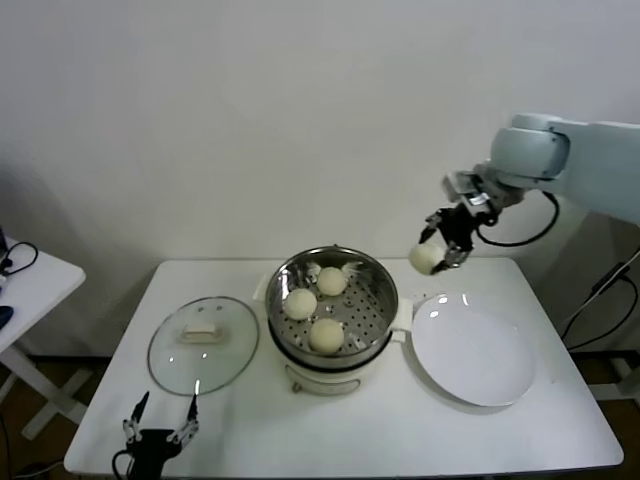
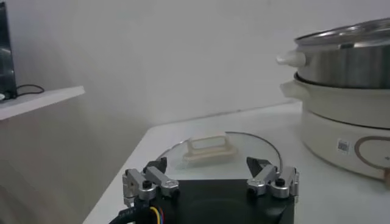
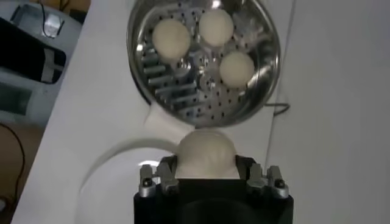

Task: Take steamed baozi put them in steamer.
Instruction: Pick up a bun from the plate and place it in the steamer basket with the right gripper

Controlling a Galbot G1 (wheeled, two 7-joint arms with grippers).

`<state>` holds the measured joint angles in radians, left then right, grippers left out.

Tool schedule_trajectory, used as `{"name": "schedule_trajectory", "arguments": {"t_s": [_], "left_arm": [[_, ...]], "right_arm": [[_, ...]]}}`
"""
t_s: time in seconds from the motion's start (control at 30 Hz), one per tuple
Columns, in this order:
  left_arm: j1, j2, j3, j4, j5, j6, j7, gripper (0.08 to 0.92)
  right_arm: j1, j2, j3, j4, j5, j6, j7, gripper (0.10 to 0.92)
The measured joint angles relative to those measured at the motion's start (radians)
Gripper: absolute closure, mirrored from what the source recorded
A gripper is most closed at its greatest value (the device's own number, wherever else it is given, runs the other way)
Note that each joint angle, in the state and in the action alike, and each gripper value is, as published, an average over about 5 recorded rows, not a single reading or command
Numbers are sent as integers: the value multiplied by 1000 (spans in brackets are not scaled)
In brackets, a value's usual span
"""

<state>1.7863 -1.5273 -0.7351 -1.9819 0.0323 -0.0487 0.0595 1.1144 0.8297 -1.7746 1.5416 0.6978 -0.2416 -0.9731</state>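
Note:
Three cream-white baozi point(image 1: 315, 304) lie in the steel steamer basket point(image 1: 375, 318) on its cream pot base at the table's middle. My right gripper point(image 1: 437, 252) is shut on a fourth baozi point(image 1: 424, 258), held in the air above the gap between the steamer and the white plate point(image 1: 472, 354). In the right wrist view the held baozi point(image 3: 206, 152) sits between the fingers, with the steamer point(image 3: 268, 61) and its three buns beyond. My left gripper point(image 1: 160, 419) is open and empty, low at the table's front left edge, also in the left wrist view point(image 2: 210, 176).
The round glass lid point(image 1: 203, 344) with a cream handle lies flat left of the steamer, just beyond the left gripper; it shows in the left wrist view point(image 2: 210, 149). The plate is bare. A white side table point(image 1: 30, 280) stands far left.

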Motion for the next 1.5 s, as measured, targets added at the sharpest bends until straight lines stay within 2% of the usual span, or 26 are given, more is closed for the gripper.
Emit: {"name": "schedule_trajectory", "arguments": {"t_s": [0.33,1.13,1.23,1.4,1.5], "left_arm": [[-5,7,-3,0,-6,1,1,177],[-11,9,-12,15,-5,-2,0,177],[-11,8,-13,14,-5,-2,1,177],[-9,8,-15,9,-6,-2,1,177],[-7,8,-16,5,-6,-2,1,177]], "right_arm": [[-101,110,60,28,18,-85,103,380],[-439,211,187,-45,-173,-171,232,379],[-448,211,192,-47,-185,-170,235,347],[-443,201,192,-37,-177,-160,232,230],[-421,187,188,-27,-154,-153,226,206]]}}
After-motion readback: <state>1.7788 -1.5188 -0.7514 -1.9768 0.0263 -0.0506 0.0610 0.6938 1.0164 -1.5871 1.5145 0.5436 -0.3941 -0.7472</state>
